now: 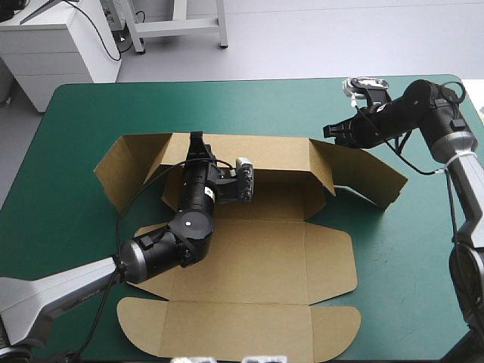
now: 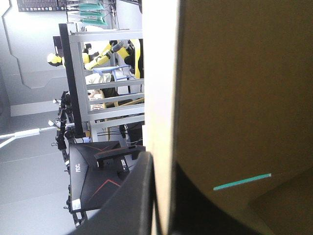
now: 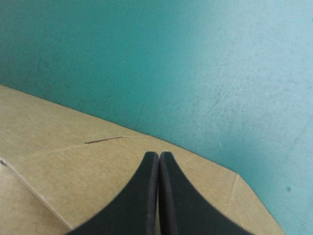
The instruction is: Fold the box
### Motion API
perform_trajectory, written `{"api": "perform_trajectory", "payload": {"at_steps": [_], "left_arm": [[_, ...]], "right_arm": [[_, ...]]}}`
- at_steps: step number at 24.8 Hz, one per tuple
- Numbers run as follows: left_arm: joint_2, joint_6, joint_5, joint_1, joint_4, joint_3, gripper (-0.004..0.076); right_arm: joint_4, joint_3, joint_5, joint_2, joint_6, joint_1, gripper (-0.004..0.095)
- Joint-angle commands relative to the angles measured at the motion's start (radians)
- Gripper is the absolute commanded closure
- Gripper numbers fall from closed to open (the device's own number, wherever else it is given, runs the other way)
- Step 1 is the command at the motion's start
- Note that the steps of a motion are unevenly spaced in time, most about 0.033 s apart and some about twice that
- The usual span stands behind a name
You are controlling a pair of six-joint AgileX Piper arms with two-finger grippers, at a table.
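One brown box, two robot arms with one gripper each, and one table. The table's teal-green cover shows all round the box, which lies open near the middle as a cut sheet. The box's base and near panels lie flat, and its back wall stands upright along its far side. At each end of that wall a side flap stands angled outward: the left flap and the right flap. The left arm reaches across the box's flat base, and the left gripper sits on the back wall's top edge, toward the wall's left end. In the left wrist view its black fingers are nearly closed, clamping the board's pale edge, one finger on each face of the wall. The right gripper is at the back wall's right end, where the right flap begins. Its fingers are pressed together into one point with nothing between them. They hang over brown board close to the box's edge, with bare cover beyond. Whether the tip touches the board cannot be told.
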Motion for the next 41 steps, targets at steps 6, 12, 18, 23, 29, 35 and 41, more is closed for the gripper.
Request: {"api": "perform_trajectory", "payload": {"at_steps": [6,12,18,23,29,35,41], "left_arm": [[-0.027,-0.012,-0.020,-0.003,-0.034,-0.009,0.0732],[-0.027,-0.012,-0.010,-0.003,-0.034,-0.009,0.0732],[-0.027,-0.012,0.000,-0.002,-0.034,-0.009,0.0732],[-0.026,-0.012,0.012,-0.002,-0.042,-0.009,0.0732],[-0.026,-0.012,0.037,-0.002,-0.045,-0.009,0.0732],[-0.026,-0.012,0.037,-0.002,-0.043,-0.009,0.0731],[-0.026,-0.012,0.055,-0.002,-0.039,-0.009,0.0731]], "right_arm": [[-0.024,-0.023,0.162,-0.059,-0.022,0.000,0.0927],[-0.037,-0.021,0.162,-0.095,-0.015,0.000,0.0928],[-0.038,0.059,0.159,-0.146,-0.016,0.000,0.0928],[-0.005,0.195,0.054,-0.253,-0.027,0.000,0.0928],[0.052,0.389,-0.085,-0.372,-0.068,0.000,0.0928],[0.089,0.392,-0.075,-0.388,-0.093,0.000,0.0928],[0.088,0.392,-0.096,-0.381,-0.093,0.000,0.0928]]}}
